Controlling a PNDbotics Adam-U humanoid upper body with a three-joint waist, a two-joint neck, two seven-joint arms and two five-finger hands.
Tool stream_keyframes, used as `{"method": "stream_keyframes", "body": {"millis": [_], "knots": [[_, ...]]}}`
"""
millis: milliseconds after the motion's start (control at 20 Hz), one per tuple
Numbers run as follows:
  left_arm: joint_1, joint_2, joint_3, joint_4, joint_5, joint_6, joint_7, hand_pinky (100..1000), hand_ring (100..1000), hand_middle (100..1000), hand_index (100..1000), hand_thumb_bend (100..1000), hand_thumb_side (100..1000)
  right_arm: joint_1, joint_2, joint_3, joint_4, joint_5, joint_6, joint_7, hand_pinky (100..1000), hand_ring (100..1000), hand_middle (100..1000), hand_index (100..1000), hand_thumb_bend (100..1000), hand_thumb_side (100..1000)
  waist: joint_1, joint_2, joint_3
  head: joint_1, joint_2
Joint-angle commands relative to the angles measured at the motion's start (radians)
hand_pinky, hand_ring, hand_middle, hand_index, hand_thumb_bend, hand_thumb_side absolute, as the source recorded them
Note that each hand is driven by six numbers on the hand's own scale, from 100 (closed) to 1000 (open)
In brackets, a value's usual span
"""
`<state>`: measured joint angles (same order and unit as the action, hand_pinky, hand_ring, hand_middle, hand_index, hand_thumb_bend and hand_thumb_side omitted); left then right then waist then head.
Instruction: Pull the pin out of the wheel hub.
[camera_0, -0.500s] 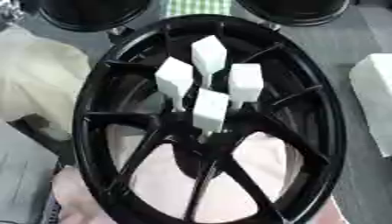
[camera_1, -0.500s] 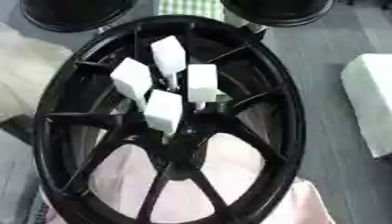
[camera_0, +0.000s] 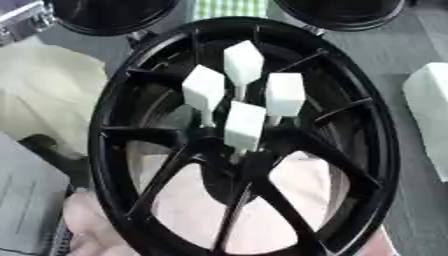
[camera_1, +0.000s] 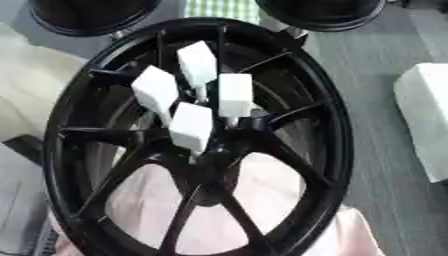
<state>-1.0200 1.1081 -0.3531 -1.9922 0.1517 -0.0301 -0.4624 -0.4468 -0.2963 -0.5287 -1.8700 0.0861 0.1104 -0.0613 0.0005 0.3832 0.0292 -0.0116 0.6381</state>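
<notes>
Of the robot hands, only part of one showed, at the top left of the left eye view, so nothing could be said of what their fingers were doing. The nearest thing to where fingers would work was the cluster of four white pins, each with a blocky white head on a thin stem standing up from the centre of the black wheel hub (camera_0: 229, 165). The front pin (camera_0: 244, 127) stood closest to the camera, with the left pin (camera_0: 203, 90), the rear pin (camera_0: 242, 62) and the right pin (camera_0: 284, 94) grouped close behind it, heads apart but near.

The heads looked rigid, light and flat-sided, probably plastic, which should give a fair pinch across two opposite faces; the stems seemed thin and might bend if pulled sideways, so a pull along the stem would suit. Room was tight between neighbouring heads, while above them it was open. The dark spokes and the rim (camera_0: 105, 120) ringed the hub, with pale cloth (camera_0: 188, 200) beneath.
</notes>
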Motion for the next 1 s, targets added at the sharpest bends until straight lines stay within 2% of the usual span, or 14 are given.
{"method": "stream_keyframes", "body": {"millis": [50, 200, 350, 600, 800, 1000], "knots": [[-0.031, 0.001, 0.001, -0.008, 0.011, 0.021, -0.030, 625, 645, 668, 775, 100, 674, -0.003, -0.034, 0.000, -0.007, 0.006, -0.006, 0.000, 563, 469, 421, 554, 342, 377, -0.001, -0.032, -0.001, -0.001, 0.002], [-0.056, -0.023, -0.045, -0.008, 0.006, 0.051, -0.075, 648, 670, 674, 794, 100, 586, -0.003, -0.033, 0.002, -0.005, 0.006, -0.008, 0.002, 563, 469, 421, 553, 342, 377, -0.003, -0.032, -0.002, 0.002, 0.009], [-0.079, -0.046, -0.099, -0.008, -0.016, 0.081, -0.121, 661, 672, 666, 801, 145, 557, -0.002, -0.033, 0.004, -0.003, 0.006, -0.011, 0.004, 563, 468, 420, 553, 341, 378, -0.003, -0.032, -0.003, 0.005, 0.014], [-0.118, -0.087, -0.156, -0.008, -0.069, 0.121, -0.200, 678, 678, 670, 809, 232, 557, -0.001, -0.033, 0.009, 0.000, 0.006, -0.016, 0.009, 563, 467, 418, 551, 341, 378, -0.005, -0.032, -0.003, 0.003, 0.017], [-0.149, -0.126, -0.200, -0.008, -0.112, 0.159, -0.261, 694, 690, 696, 828, 257, 583, 0.000, -0.033, 0.012, 0.004, 0.006, -0.020, 0.012, 563, 466, 417, 550, 341, 378, -0.007, -0.032, -0.003, 0.001, 0.019], [-0.169, -0.149, -0.211, -0.008, -0.151, 0.197, -0.319, 703, 683, 718, 830, 260, 559, 0.001, -0.034, 0.014, 0.006, 0.006, -0.022, 0.014, 563, 465, 415, 549, 340, 379, -0.007, -0.033, -0.001, -0.001, 0.021]]}}
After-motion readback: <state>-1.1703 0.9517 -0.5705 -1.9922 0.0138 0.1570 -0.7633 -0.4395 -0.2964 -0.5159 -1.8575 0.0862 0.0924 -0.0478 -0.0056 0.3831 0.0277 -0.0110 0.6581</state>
